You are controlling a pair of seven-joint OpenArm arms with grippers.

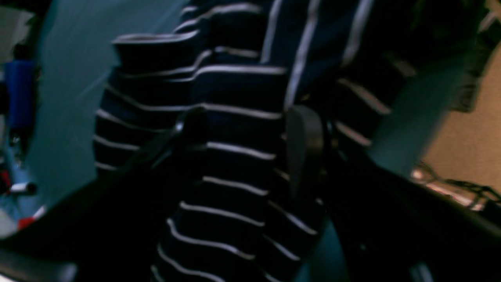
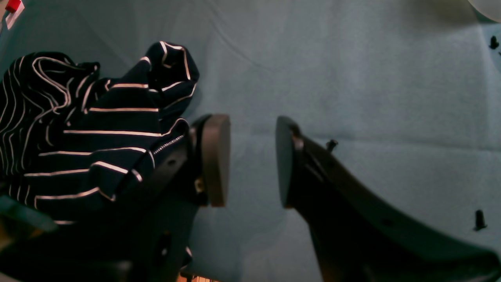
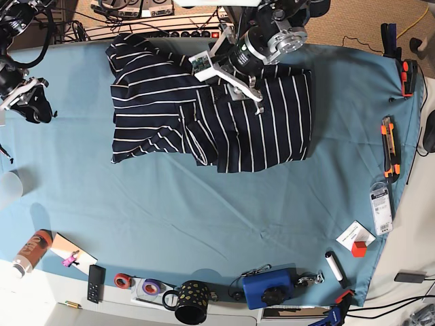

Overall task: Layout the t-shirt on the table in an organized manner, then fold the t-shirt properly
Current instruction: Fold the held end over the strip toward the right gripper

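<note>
The navy, white-striped t-shirt (image 3: pixel 211 115) lies rumpled on the far middle of the teal table (image 3: pixel 204 217), with folds along its centre. My left gripper (image 3: pixel 248 92) hangs over the shirt's upper middle. In the left wrist view, which is blurred, the left gripper (image 1: pixel 248 137) has its jaws part open with striped t-shirt (image 1: pixel 235 90) cloth filling the gap. My right gripper (image 3: pixel 34 109) is at the table's far left edge, apart from the shirt. In the right wrist view the right gripper (image 2: pixel 252 160) stands open over the bare table (image 2: pixel 352 78), with the t-shirt (image 2: pixel 98 133) bunched to its left.
Along the near edge stand a dark spotted mug (image 3: pixel 192 302), a blue device (image 3: pixel 268 288), tape rolls (image 3: pixel 122 280) and a bottle (image 3: pixel 30 251). An orange utility knife (image 3: pixel 387 146), a red block (image 3: pixel 359 248) and a marker (image 3: pixel 335 265) lie on the right side.
</note>
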